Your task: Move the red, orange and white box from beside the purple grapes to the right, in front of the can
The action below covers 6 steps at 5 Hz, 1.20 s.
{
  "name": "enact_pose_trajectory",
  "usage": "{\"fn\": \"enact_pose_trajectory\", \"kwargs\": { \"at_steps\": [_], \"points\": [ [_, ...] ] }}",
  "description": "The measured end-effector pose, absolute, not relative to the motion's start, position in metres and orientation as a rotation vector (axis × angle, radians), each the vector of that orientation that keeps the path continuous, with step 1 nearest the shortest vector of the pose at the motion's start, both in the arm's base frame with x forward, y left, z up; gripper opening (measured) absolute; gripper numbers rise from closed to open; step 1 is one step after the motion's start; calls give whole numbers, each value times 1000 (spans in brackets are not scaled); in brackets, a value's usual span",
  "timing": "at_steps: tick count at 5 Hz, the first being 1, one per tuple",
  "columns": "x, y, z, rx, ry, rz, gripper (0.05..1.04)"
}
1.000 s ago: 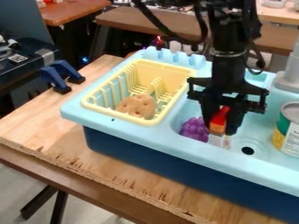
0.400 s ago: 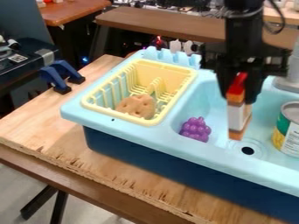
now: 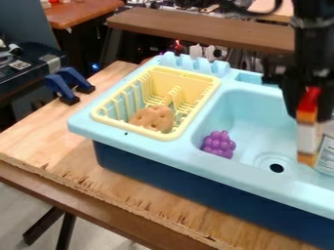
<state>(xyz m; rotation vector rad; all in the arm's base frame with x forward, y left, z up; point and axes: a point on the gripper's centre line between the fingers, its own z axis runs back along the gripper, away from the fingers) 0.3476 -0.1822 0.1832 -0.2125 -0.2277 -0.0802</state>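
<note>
Black two-finger hand (image 3: pixel 309 114) is clasping the slim red, orange and white bottle-like item (image 3: pixel 306 139) by its upper part. Item's long axis is running near-vertical below the hand, over the light-blue plastic sink (image 3: pixel 251 114), overlapping the labelled can (image 3: pixel 326 155) in view.

Your arm (image 3: pixel 313 12): black, in from top edge, right side of view, near vertical. Your wrist (image 3: pixel 313 46) straight above pincer (image 3: pixel 310 110), blurred. Pincer hangs pointing down, fingers either side of gripped load, kept apart by it.
</note>
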Motion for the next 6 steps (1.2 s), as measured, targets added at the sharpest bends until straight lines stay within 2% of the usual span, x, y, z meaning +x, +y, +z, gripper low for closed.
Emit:
{"fn": "enact_pose_trajectory", "kwargs": {
  "at_steps": [1, 2, 3, 4, 5, 6],
  "points": [
    [342, -205, 167, -241, -179, -72, 398],
    [330, -219, 159, -228, -136, -65, 398],
    [328, -221, 159, -225, -132, -71, 398],
    [331, -218, 135, -174, -73, -66, 398],
    [333, -213, 133, -130, -59, -76, 398],
    [335, -211, 132, -129, -64, -67, 398]
  ]
}}
